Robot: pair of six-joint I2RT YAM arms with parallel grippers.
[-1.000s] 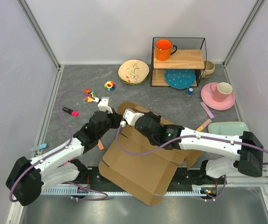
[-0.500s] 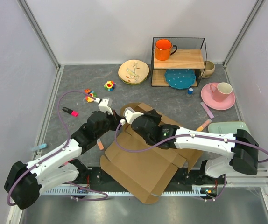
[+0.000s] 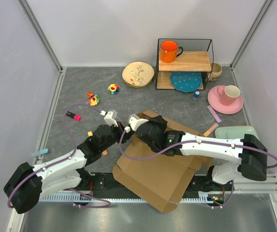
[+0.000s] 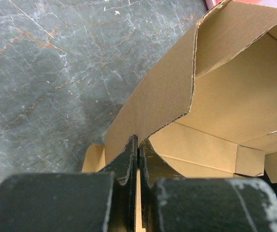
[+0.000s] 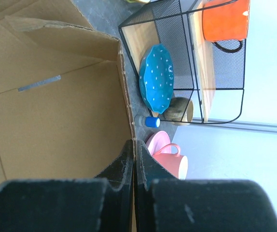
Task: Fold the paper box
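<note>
Both the left gripper (image 4: 138, 143) and right gripper (image 5: 134, 146) are clamped on raised walls of the paper box (image 3: 160, 169), which overhangs the near edge of the table (image 3: 80, 89), so uneven pulling could tear the cardboard.

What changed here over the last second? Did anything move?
The paper box slid a little to the right in the overhead view. The left gripper drew back toward the robot; the right gripper barely shifted. Both stay pinched on the box's edges. The shelf and pink cup have not moved.
</note>
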